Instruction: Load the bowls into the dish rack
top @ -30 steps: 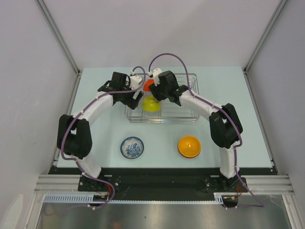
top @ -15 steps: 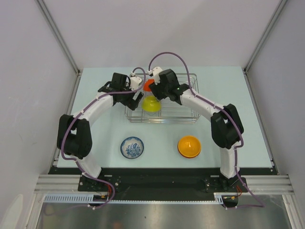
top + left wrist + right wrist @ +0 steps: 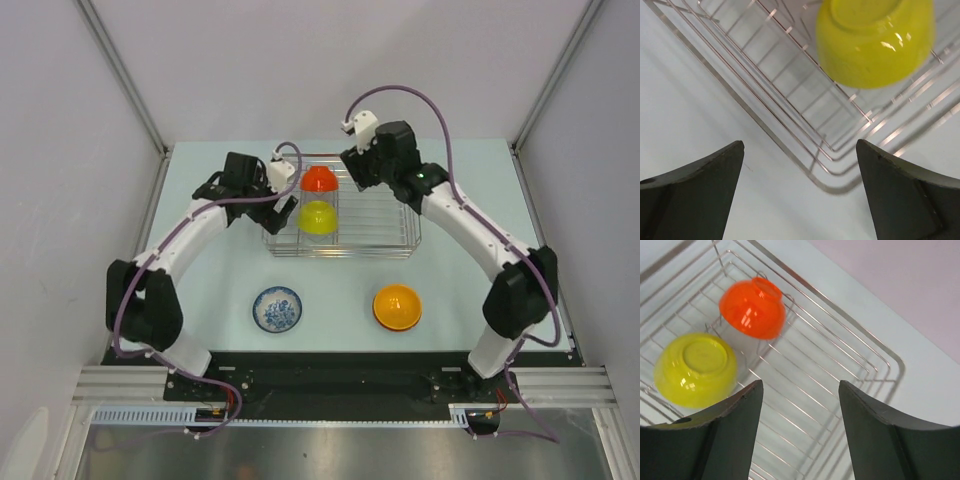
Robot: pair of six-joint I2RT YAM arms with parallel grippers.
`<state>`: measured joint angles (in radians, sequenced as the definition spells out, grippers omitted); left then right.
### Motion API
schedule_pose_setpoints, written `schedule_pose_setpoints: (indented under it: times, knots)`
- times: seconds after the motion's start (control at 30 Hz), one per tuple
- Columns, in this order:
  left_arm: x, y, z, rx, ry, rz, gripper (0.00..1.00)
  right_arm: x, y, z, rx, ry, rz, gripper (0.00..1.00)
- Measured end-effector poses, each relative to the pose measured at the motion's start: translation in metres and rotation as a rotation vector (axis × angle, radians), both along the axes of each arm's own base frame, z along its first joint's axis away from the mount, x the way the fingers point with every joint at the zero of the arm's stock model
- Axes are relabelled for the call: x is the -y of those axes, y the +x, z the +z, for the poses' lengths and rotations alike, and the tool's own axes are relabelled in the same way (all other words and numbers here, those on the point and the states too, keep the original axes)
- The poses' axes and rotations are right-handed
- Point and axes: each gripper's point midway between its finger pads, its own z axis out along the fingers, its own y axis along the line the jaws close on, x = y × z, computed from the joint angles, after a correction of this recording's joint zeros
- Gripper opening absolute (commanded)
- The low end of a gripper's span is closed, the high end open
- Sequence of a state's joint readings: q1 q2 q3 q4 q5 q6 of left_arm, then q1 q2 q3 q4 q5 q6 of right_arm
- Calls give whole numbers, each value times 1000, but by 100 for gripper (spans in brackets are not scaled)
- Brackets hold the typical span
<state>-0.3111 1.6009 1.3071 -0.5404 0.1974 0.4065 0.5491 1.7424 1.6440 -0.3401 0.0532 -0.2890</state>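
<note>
The silver wire dish rack [image 3: 385, 222] stands at the back middle of the table. A red-orange bowl [image 3: 319, 179] and a yellow bowl [image 3: 318, 217] sit upside down and tilted at its left end. A blue patterned bowl [image 3: 277, 308] and an orange bowl [image 3: 397, 306] lie on the table in front. My left gripper [image 3: 286, 206] is open and empty at the rack's left edge. My right gripper [image 3: 353, 166] is open and empty above the rack's back. The left wrist view shows the yellow bowl [image 3: 875, 40] and the rack's corner [image 3: 832, 186]. The right wrist view shows both racked bowls [image 3: 752, 307] [image 3: 695, 367].
The right part of the rack [image 3: 855, 355] holds nothing. Grey walls close in the table on the left, back and right. Both arm bases stand at the near edge.
My right gripper has drawn back and up to the right, away from the red-orange bowl, which stays in the rack. My left gripper has pulled slightly left from the yellow bowl.
</note>
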Motion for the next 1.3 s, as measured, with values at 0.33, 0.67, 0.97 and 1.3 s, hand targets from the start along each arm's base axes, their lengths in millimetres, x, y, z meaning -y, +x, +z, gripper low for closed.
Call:
schedule_pose_setpoints:
  times: [0.33,0.67,0.97,1.3]
  knots:
    - [-34,-118,-20,-88,99,-185,100,101,-88,-20,-96,-128,0,82]
    - [-52,-171,-69,-234,154,-243,100,124,-144,-41,-154,-159,47,94]
    - [-57,-191,-117,-373,179,-256,76,136,-152,-28,-124,-139,24,100]
    - [-41,-191,-127,-460,101,-284,0,137,-155,-35,-146,-137,33,100]
